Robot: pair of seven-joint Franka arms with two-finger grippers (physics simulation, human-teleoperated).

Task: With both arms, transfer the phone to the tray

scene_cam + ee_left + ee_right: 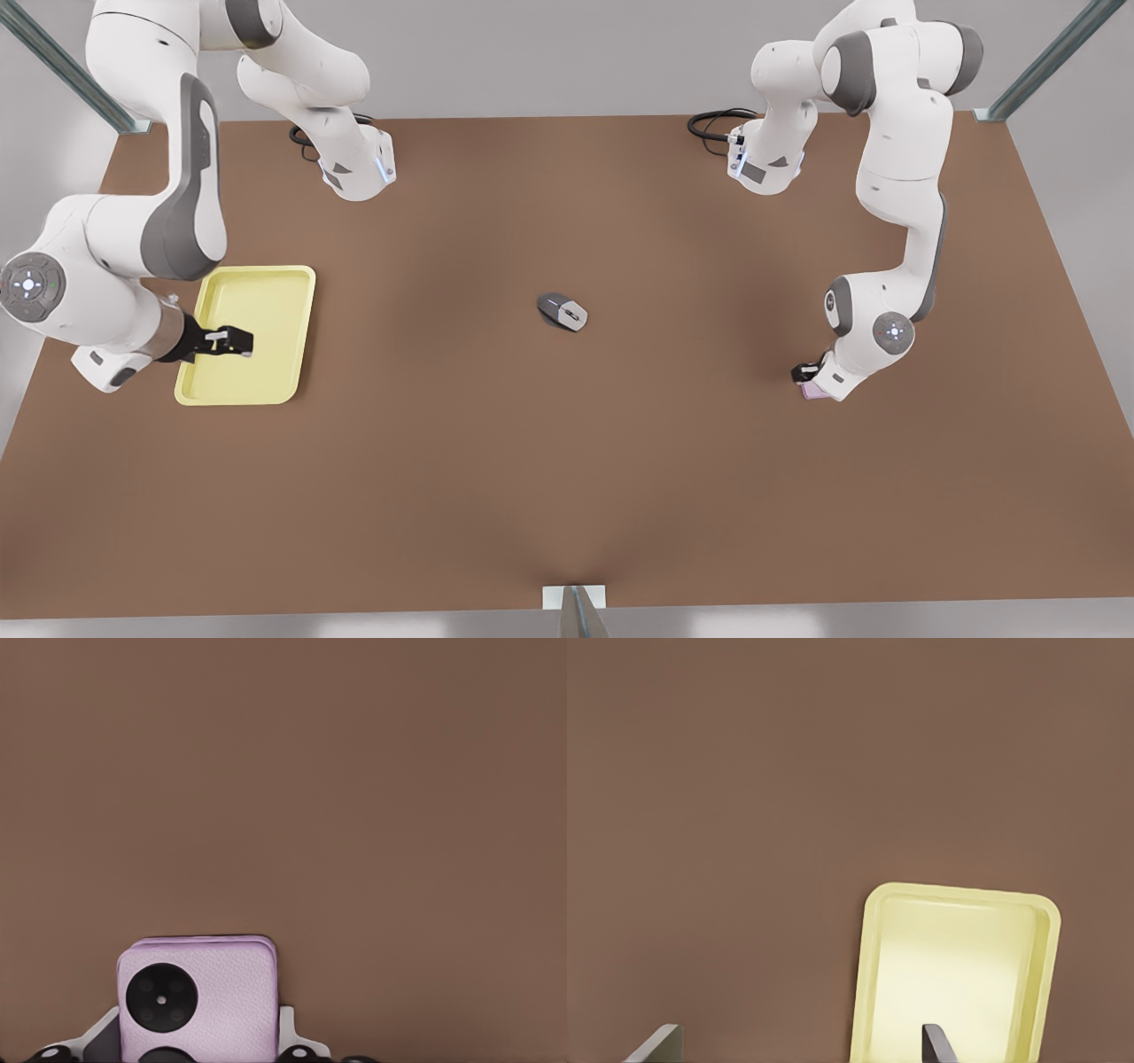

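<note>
The pale pink phone (217, 988), with black round circles on its face, sits between the fingers of my left gripper (195, 1041), which press its two sides. In the front view this gripper (808, 376) is at the front view's right, low over the table, with a corner of the phone (815, 391) peeking out under the wrist. I cannot tell whether the phone still touches the table. The pale yellow tray (292, 282) lies at the front view's left. My right gripper (235, 341) hovers over the tray (873, 992), open and empty, its fingers (935, 1043) wide apart.
A grey computer mouse (562, 311) lies at the middle of the brown table (567, 478), between the phone and the tray. Both arm bases and black cables (713, 124) stand along the far edge. Metal frame posts rise at the table's corners.
</note>
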